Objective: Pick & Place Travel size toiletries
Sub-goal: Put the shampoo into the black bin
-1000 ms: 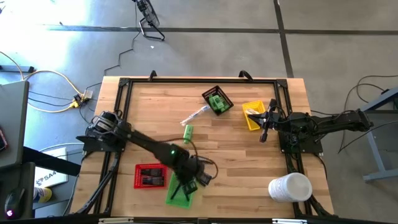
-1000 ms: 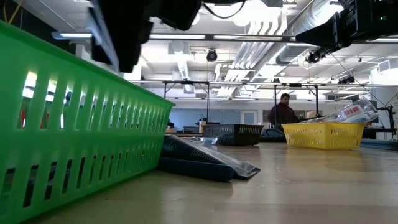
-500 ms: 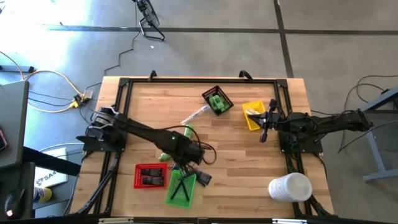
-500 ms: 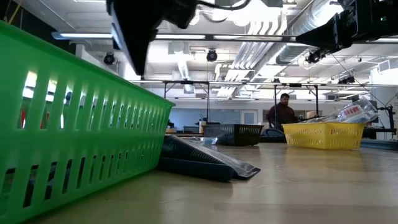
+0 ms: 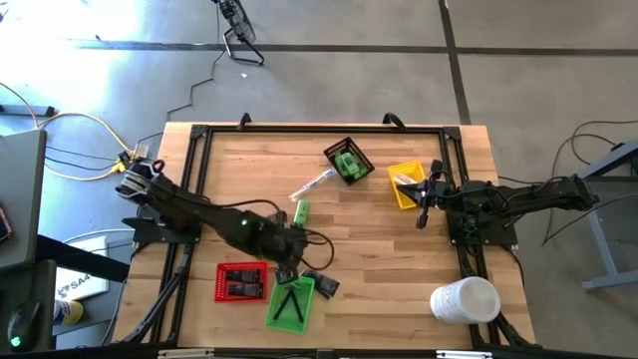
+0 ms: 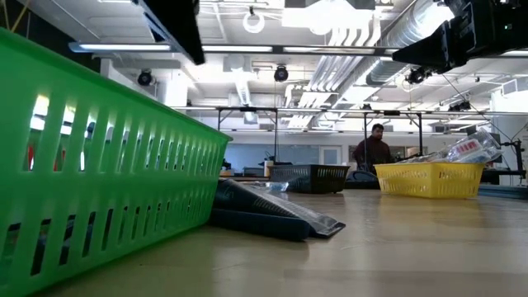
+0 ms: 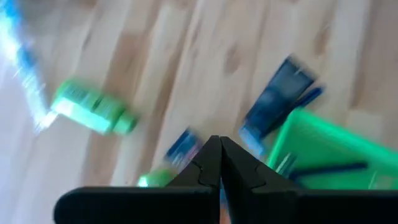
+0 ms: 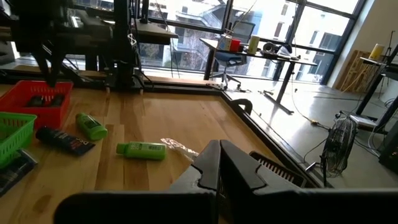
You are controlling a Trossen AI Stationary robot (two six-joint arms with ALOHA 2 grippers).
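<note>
Left arm extended, left gripper [image 7: 219,163] with fingers pressed together, empty. Right arm folded, right gripper [image 8: 219,163] likewise closed.

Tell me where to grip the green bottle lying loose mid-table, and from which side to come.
Grip the green bottle across the middle of its body, coming straight down from above. It lies flat on the bare table, long axis running roughly front to back, so the fingers should close across its narrow width. The left gripper, fingers shut, is nearest; it probably needs opening first.

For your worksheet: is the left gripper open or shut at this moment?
Shut. In its own wrist view the left gripper's two dark fingers meet tip to tip, nothing between them, above the wooden table.
</note>
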